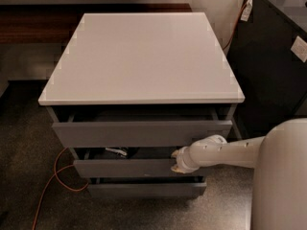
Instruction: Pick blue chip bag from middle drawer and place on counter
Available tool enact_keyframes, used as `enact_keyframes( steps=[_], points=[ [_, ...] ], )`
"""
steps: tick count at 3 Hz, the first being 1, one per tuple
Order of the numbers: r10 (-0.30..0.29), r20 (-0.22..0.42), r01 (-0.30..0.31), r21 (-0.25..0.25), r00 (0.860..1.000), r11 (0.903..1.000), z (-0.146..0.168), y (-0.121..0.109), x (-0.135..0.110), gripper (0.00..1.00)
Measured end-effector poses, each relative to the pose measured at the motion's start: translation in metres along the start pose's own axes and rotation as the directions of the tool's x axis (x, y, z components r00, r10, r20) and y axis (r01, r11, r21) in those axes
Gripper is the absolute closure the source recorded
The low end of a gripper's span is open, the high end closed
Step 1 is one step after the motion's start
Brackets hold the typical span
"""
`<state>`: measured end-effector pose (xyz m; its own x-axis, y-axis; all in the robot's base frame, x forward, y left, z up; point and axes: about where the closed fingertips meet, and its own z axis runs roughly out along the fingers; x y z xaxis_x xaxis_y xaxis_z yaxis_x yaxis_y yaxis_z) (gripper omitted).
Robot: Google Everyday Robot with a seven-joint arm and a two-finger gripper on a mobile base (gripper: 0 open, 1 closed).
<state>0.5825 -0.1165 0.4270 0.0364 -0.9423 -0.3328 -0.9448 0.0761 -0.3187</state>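
Note:
The counter (144, 56) is the glossy white top of a grey cabinet with three drawers. The middle drawer (124, 168) is pulled out a little, leaving a dark gap above its front. In that gap lies a dark bag with a white patch, the blue chip bag (118, 151), mostly hidden under the upper drawer (139, 133). My gripper (176, 161) sits at the right end of the middle drawer's front, at its top edge, with the white arm reaching in from the right. It is well right of the bag.
The upper drawer also stands slightly out, overhanging the middle one. The lowest drawer (144, 189) stands out a little too. An orange cable (50, 186) loops on the floor at the left. A black cabinet (273, 66) stands close on the right, and my white body (283, 176) fills the lower right.

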Motion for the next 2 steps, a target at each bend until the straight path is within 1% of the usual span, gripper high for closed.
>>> enact_keyframes(
  steps=[1, 2],
  points=[
    [-0.003, 0.008, 0.003, 0.004, 1.000, 1.0000, -0.014, 0.006, -0.009, 0.99],
    [-0.030, 0.007, 0.030, -0.018, 1.000, 0.9994, -0.021, 0.028, -0.020, 1.00]
  ],
)
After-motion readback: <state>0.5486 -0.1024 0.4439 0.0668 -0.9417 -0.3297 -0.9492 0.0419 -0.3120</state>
